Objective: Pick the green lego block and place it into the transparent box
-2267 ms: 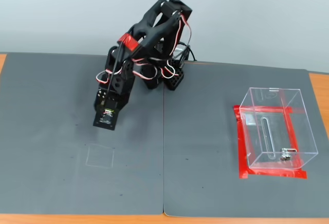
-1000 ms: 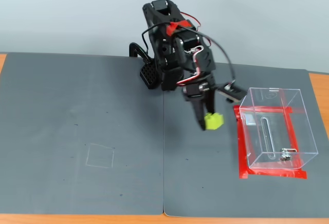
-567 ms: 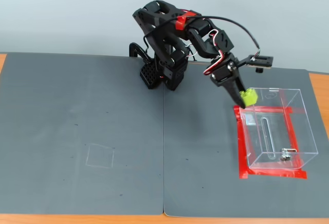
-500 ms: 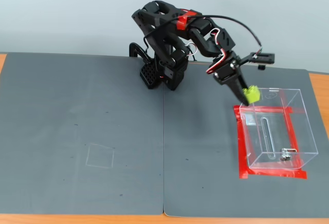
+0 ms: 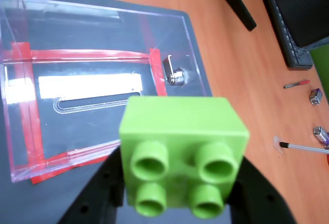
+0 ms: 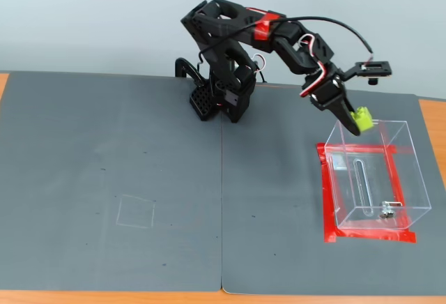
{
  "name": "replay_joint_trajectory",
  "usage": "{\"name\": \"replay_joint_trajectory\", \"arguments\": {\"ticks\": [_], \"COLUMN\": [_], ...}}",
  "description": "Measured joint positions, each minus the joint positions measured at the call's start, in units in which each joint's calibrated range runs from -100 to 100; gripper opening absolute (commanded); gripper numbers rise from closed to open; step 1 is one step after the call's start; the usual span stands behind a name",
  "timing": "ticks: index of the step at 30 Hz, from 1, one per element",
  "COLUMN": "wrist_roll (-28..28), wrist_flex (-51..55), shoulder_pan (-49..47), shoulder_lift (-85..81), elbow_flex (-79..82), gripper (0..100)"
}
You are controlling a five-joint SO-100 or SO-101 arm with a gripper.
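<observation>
Green lego block, wrist view: the green lego block [image 5: 183, 147] fills the lower middle, four studs facing the camera, clamped between the black fingers [image 5: 101, 193] of the claw [image 5: 180, 183].
Transparent box, wrist view: the transparent box [image 5: 31, 106] lies beyond the block, with red tape, a slot and a small metal piece [image 5: 177, 76] inside.
Desk, wrist view: orange desk [image 5: 241, 80] at right carries a pen [image 5: 303, 147].
Claw, fixed view: the claw [image 6: 354, 121] grips the block [image 6: 362, 118] in the air, at the box's [image 6: 418, 185] upper far-left corner.
Mat, fixed view: a grey mat [image 6: 104, 178] covers the desk; the arm [image 6: 230, 46] reaches to the right.
</observation>
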Motion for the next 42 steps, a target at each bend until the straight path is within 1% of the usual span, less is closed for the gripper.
{"name": "replay_joint_trajectory", "arguments": {"ticks": [15,24,26,30,32,42], "wrist_roll": [-0.05,-0.05,-0.05,-1.42,-1.42,-0.93], "wrist_flex": [0.00,0.00,0.00,0.00,0.00,0.00], "shoulder_pan": [-2.06,-3.17,-3.10,-3.24,-3.32,-3.32], "shoulder_lift": [22.18,26.68,26.68,26.68,26.68,26.68], "elbow_flex": [-16.52,-18.59,-18.68,-18.95,-18.95,-18.95], "gripper": [7,8,12,24,27,28]}}
